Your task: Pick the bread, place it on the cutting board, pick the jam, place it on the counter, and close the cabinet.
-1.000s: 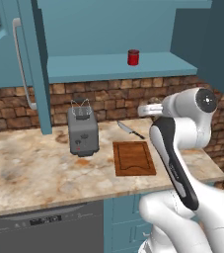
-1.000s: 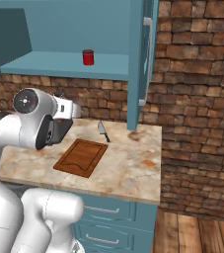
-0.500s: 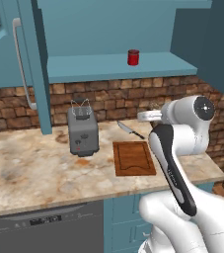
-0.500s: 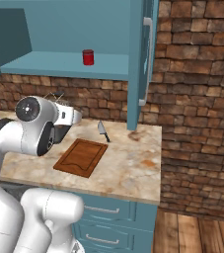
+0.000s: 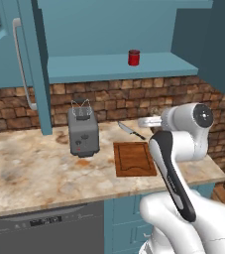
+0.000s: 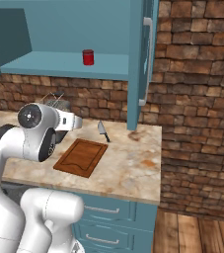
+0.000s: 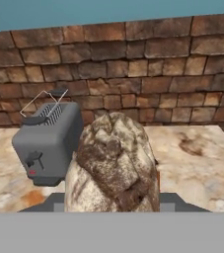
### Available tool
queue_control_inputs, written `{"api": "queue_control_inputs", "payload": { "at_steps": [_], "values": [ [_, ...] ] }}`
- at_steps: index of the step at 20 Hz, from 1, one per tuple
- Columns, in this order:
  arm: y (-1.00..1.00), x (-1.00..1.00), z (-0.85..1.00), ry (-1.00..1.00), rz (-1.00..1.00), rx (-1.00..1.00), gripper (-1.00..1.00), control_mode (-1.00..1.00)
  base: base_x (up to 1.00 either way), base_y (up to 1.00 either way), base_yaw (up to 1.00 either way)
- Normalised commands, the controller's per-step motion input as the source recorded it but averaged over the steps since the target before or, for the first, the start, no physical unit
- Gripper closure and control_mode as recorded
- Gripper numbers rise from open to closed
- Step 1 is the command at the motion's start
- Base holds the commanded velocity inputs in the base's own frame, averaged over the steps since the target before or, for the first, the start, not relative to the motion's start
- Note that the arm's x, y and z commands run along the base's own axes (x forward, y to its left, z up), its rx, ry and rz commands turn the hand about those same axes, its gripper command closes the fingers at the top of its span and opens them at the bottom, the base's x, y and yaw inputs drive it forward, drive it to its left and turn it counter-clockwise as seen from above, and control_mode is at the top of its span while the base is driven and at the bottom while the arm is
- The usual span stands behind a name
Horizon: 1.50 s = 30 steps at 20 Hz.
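1 bread (image 7: 112, 165) chunk sits close in the hand view, pinched in the gripper (image 7: 112, 207), jaws closed tight on it, above the counter (image 5: 29, 173) w/ brick wall behind. 1 cutting board (image 5: 134, 158) lies bare on the counter, right of 1 grey toaster (image 5: 83, 133); 1 knife (image 5: 130, 130) just beyond the board, near the wall. 1 red jam (image 5: 133, 57) jar stands on the shelf of the open cabinet (image 5: 109, 64). 2 cabinet doors w/ grey bar handles stand open.

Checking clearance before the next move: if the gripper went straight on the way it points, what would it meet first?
Probably the brick wall behind the counter; the gripper holds the bread, toaster lying off to one side.
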Motion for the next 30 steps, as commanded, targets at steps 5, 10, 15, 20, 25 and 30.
{"api": "queue_control_inputs", "payload": {
  "at_steps": [5,10,15,20,25,30],
  "values": [
    [0.0,0.0,-0.19,0.0,0.0,0.0,1.0,-1.0,0.0,0.0,0.0],
    [-0.02,0.0,-0.2,0.0,0.0,0.0,1.0,-1.0,0.0,0.0,0.0],
    [0.0,0.01,-0.2,0.0,0.0,0.0,1.0,-1.0,0.0,0.0,0.0],
    [0.0,0.05,-0.19,0.0,0.0,0.0,1.0,-1.0,0.0,0.0,0.0],
    [0.0,0.06,-0.22,0.0,0.0,0.0,1.0,-1.0,0.0,0.0,0.0],
    [0.0,0.09,-0.26,0.0,0.0,0.0,1.0,-1.0,0.0,0.0,0.0]
  ]
}}
